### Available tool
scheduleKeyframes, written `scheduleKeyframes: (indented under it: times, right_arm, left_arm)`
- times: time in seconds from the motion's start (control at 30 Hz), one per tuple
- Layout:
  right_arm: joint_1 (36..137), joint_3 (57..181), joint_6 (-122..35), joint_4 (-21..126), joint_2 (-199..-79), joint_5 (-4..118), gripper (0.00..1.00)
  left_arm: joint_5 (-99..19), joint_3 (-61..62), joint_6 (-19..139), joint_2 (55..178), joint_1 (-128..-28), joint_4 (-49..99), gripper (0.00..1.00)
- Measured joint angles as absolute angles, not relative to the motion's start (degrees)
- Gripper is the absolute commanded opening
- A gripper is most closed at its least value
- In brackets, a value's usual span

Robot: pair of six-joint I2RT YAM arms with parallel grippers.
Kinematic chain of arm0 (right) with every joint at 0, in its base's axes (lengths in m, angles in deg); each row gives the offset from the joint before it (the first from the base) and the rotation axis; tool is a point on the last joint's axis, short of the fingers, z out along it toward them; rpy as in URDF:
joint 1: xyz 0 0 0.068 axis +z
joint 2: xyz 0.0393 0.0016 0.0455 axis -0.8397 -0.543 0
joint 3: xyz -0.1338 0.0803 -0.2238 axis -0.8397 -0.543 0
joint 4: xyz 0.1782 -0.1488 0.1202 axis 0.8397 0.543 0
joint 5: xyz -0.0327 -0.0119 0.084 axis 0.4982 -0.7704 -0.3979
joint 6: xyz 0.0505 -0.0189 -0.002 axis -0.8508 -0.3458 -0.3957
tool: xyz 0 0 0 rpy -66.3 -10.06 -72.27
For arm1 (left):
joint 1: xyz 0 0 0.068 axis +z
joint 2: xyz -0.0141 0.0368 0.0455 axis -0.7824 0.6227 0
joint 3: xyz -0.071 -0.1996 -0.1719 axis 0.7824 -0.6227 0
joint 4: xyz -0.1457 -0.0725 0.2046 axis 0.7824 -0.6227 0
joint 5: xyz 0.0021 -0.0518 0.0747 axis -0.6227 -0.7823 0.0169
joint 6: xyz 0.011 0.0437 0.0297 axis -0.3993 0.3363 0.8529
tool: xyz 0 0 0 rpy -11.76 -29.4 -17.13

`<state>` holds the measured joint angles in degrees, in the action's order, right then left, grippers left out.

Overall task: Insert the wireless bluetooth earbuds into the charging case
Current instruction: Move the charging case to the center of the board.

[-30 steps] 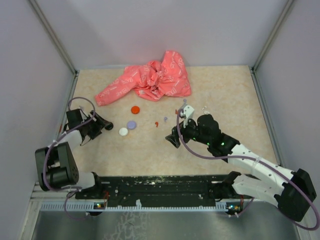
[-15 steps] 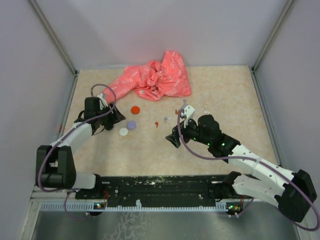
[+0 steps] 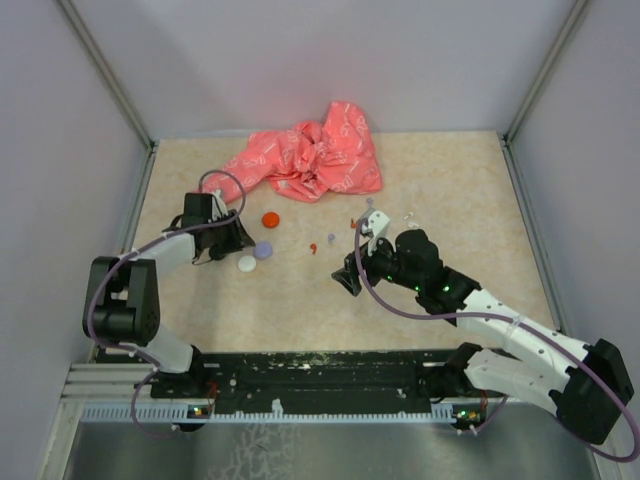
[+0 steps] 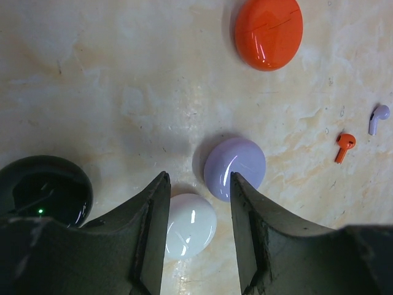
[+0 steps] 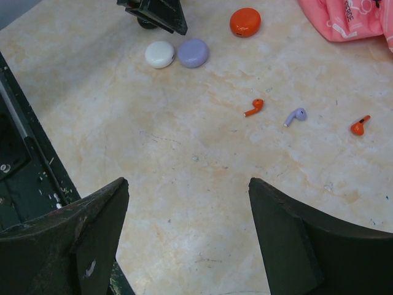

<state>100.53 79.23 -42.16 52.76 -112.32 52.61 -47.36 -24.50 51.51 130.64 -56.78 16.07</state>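
Observation:
The red-orange charging case (image 3: pixel 270 219) lies on the table near the pink cloth; it also shows in the left wrist view (image 4: pixel 269 32) and in the right wrist view (image 5: pixel 245 21). Two tiny red earbuds lie to its right, one (image 3: pixel 313 247) (image 5: pixel 254 107) (image 4: pixel 344 145) nearer, one (image 3: pixel 352 222) (image 5: pixel 360 126) farther. My left gripper (image 3: pixel 237 245) (image 4: pixel 199 178) is open and empty, low over the table, its jaws standing just short of the white disc and lavender disc, left of the case. My right gripper (image 3: pixel 350 278) (image 5: pixel 188 181) is open and empty, below the earbuds.
A white disc (image 4: pixel 190 224) (image 3: pixel 246 263) and a lavender disc (image 4: pixel 235 168) (image 3: pixel 263 249) lie side by side. A black disc (image 4: pixel 43 190) lies left of them. A lavender earbud (image 5: pixel 296 115) lies between the red ones. A crumpled pink cloth (image 3: pixel 300 160) lies at the back.
My left arm has swung forward and to the right, bringing its gripper up to the white and lavender discs. The right arm and the objects have not moved.

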Motion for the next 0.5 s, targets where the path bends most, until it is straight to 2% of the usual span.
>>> scheduleKeyframes:
  times: [0.5]
  right_arm:
    - [100.53,79.23,-42.09,52.78,-112.34,52.59,0.79]
  left_arm:
    - [-49.48,-28.68,52.84,127.79,-61.20,11.94,0.47]
